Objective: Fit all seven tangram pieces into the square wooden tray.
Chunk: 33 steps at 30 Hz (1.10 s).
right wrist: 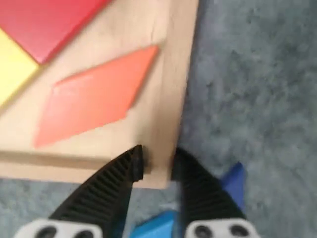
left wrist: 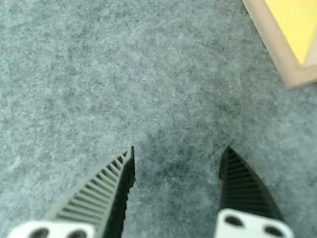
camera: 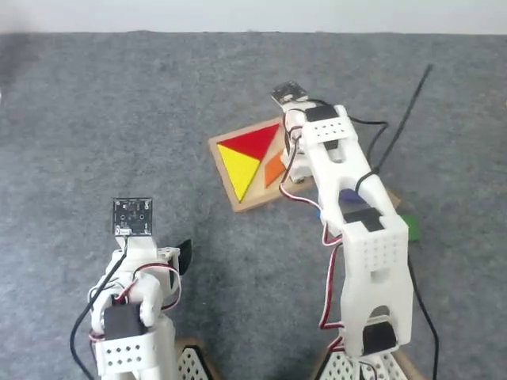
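left gripper (left wrist: 178,153) spread wide above grey mat (left wrist: 99,74) | right gripper (right wrist: 157,158) slightly parted over corner of wooden tray (right wrist: 178,74) | red triangle (right wrist: 44,20), yellow triangle (right wrist: 12,74), orange parallelogram (right wrist: 94,94) lie in tray | blue piece (right wrist: 233,181) just outside it

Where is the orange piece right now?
In the high view, the orange piece lies inside the tray near its right edge, beside the red triangle and yellow triangle, just ahead of the right gripper.
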Each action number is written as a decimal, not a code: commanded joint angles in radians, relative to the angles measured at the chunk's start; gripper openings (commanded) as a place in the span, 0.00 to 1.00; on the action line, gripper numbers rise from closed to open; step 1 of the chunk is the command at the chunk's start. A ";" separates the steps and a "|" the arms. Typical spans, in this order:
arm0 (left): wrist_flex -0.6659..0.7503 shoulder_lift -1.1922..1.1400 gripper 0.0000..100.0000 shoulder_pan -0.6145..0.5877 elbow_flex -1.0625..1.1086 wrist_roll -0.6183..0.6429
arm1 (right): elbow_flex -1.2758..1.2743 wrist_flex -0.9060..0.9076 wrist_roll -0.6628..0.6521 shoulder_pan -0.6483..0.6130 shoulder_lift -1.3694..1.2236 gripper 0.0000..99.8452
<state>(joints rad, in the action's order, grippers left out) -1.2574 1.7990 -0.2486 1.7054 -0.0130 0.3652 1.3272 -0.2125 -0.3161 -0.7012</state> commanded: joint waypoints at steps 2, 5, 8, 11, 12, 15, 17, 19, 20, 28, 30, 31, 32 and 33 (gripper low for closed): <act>-0.005 0.021 0.27 0.000 -0.022 0.008 | 0.032 0.145 -0.011 -0.021 -0.001 0.01; -0.005 0.021 0.27 0.000 -0.022 0.008 | 0.034 0.220 -0.014 -0.022 0.001 0.01; -0.005 0.021 0.27 0.000 -0.022 0.008 | 0.034 0.266 -0.015 -0.019 0.001 0.01; -0.005 0.021 0.27 0.000 -0.022 0.008 | 0.028 0.302 -0.015 -0.019 0.010 0.01; -0.005 0.021 0.27 0.000 -0.022 0.008 | 0.020 0.309 -0.025 -0.019 0.021 0.01; -0.005 0.021 0.27 0.000 -0.022 0.008 | -0.041 0.298 -0.031 -0.015 0.099 0.01; -0.005 0.021 0.27 0.000 -0.022 0.008 | -0.101 0.263 -0.032 -0.015 0.185 0.01; -0.005 0.021 0.27 0.000 -0.022 0.008 | -0.166 0.206 -0.028 -0.019 0.298 0.01; -0.005 0.021 0.27 0.000 -0.022 0.008 | -0.195 0.185 -0.026 -0.021 0.358 0.02; -0.005 0.021 0.27 0.000 -0.022 0.008 | -0.394 0.108 -0.034 -0.131 0.654 0.20; -0.005 0.021 0.27 0.000 -0.022 0.008 | -0.436 0.085 -0.028 -0.150 0.642 0.22; -0.005 0.021 0.27 0.000 -0.022 0.008 | -0.451 0.074 -0.028 -0.151 0.631 0.23; -0.005 0.021 0.27 0.000 -0.022 0.008 | -0.460 0.061 -0.028 -0.151 0.619 0.23; -0.005 0.021 0.27 0.000 -0.022 0.008 | -0.468 0.044 -0.028 -0.150 0.604 0.22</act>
<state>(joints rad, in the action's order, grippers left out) -1.2574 1.7990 -0.2486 1.7054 -0.0130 -0.0982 1.4131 -0.2309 -0.4588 -0.1181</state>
